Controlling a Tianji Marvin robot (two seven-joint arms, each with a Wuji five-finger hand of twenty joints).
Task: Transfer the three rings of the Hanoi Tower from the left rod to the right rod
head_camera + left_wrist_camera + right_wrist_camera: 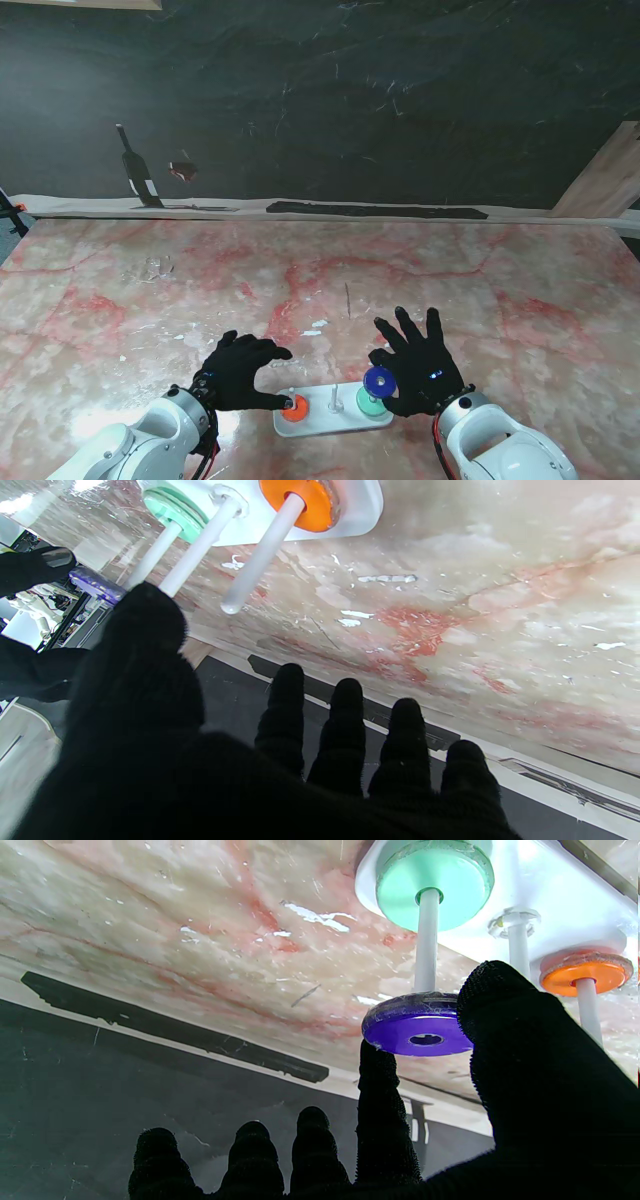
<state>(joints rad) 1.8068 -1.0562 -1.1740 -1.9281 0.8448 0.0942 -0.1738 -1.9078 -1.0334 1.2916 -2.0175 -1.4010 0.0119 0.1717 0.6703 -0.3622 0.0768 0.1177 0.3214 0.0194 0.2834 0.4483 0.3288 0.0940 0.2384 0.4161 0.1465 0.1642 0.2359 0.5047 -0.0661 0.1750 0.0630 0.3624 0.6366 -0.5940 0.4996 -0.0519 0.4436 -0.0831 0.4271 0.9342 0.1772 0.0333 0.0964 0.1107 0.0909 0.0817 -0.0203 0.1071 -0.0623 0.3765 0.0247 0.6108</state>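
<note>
The right hand (418,368) is pinching the purple ring (379,381) between thumb and forefinger, its other fingers (252,1160) spreading apart. In the right wrist view the purple ring (417,1024) is sitting at the tip of the right rod (426,940), with the hole lined up over it. The green ring (434,882) is lying at the foot of that same rod, on the white base (330,418). The orange ring (294,407) is resting at the bottom of the left rod (262,555); the middle rod (331,398) is carrying nothing. The left hand (238,370) is hovering just beside the orange ring, holding nothing, its fingers (345,730) spreading loosely apart. The base is standing on the marbled pink bench (500,290), near to me.
</note>
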